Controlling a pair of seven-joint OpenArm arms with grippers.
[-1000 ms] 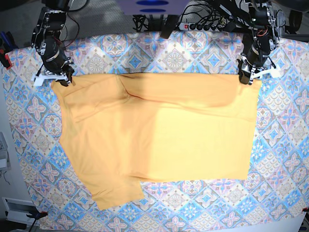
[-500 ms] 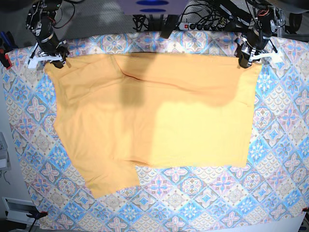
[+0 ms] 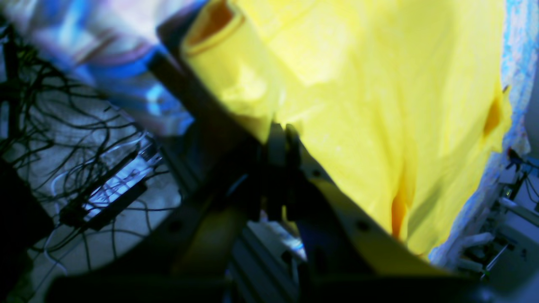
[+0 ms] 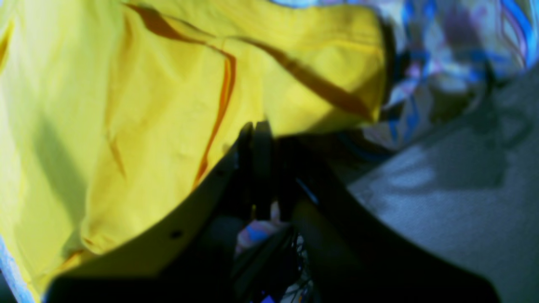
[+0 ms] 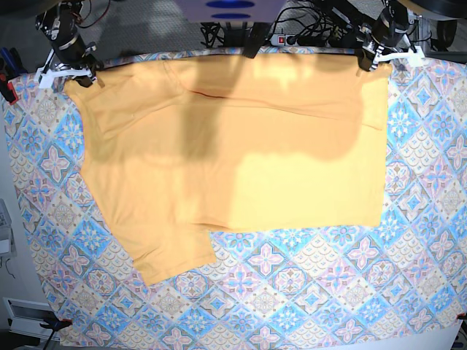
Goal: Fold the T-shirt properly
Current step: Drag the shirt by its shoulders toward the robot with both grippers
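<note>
T-shirt (image 5: 241,168): plain pale yellow-orange, thin dark line at neckline
Cloth (image 5: 408,284): blue, pink and white diamond tile pattern
Grippers: black bodies, black fingers
Cables: black

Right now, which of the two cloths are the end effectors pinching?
The plain yellow-orange T-shirt, not the diamond-patterned cloth under it. The left end effector and right end effector each clamp a far corner of its edge.

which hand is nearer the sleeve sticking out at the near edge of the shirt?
Right. The right hand pinches the T-shirt at its far corner on the sleeve's side; the left hand holds the opposite far corner, on the same edge.
</note>
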